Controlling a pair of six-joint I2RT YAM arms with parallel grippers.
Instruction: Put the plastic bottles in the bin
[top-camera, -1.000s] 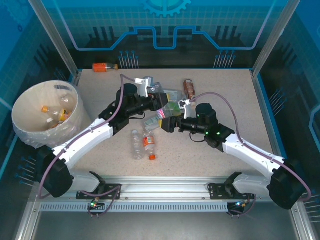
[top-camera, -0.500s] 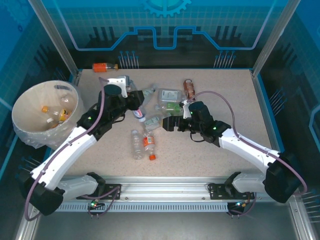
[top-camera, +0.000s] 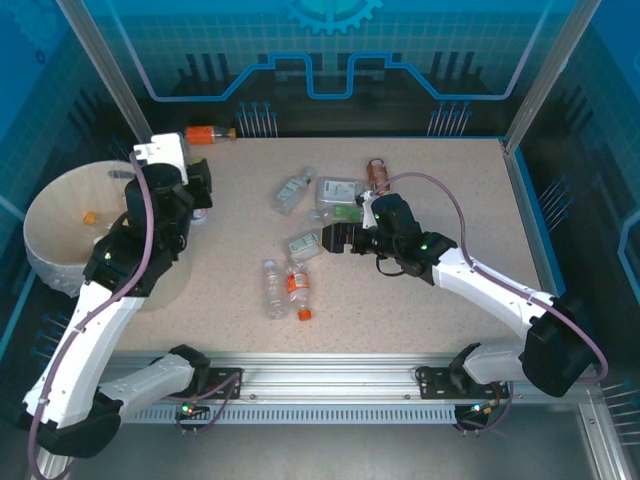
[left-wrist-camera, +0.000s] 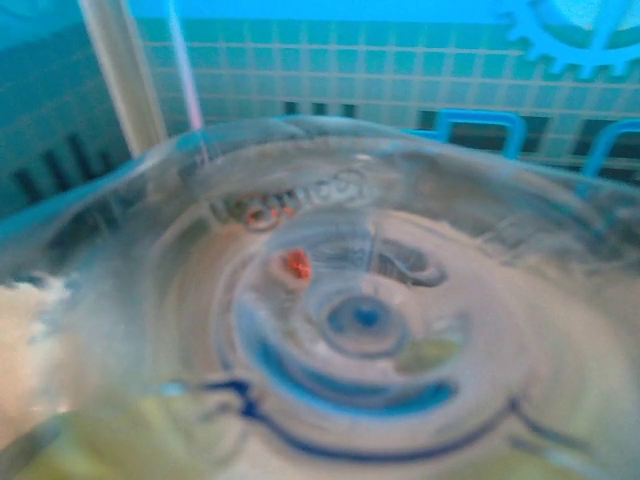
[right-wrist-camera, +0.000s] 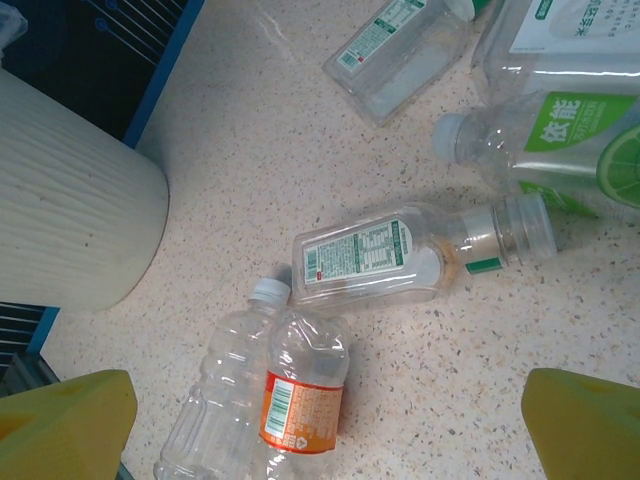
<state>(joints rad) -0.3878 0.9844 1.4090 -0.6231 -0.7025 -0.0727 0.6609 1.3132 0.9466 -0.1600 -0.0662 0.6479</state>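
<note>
The left gripper (top-camera: 197, 193) has its jaws pressed in on a clear bottle (left-wrist-camera: 370, 320), which its wrist camera sees end-on and blurred. The gripper hangs just beside the right rim of the bin (top-camera: 45, 250). Its arm rises from the near left corner and leans across the bin's near right side. The right gripper (top-camera: 335, 240) is spread wide with nothing between its yellow fingers (right-wrist-camera: 60, 420), and it points left, low over the middle of the table (top-camera: 450, 180). Its arm reaches in from the near right corner with the elbow bent. Just ahead of these jaws lies a bottle with a green and white label (right-wrist-camera: 400, 255). Nearer the arms a plain clear bottle (right-wrist-camera: 225, 390) and an orange-labelled bottle (right-wrist-camera: 300, 390) lie side by side, touching. A lime-labelled bottle (right-wrist-camera: 560, 150) and a squarish clear one (top-camera: 340, 190) crowd the far side. A brown bottle (top-camera: 378, 178) lies beyond the right wrist. A few bottles with orange caps (top-camera: 90, 217) rest inside the bin.
</note>
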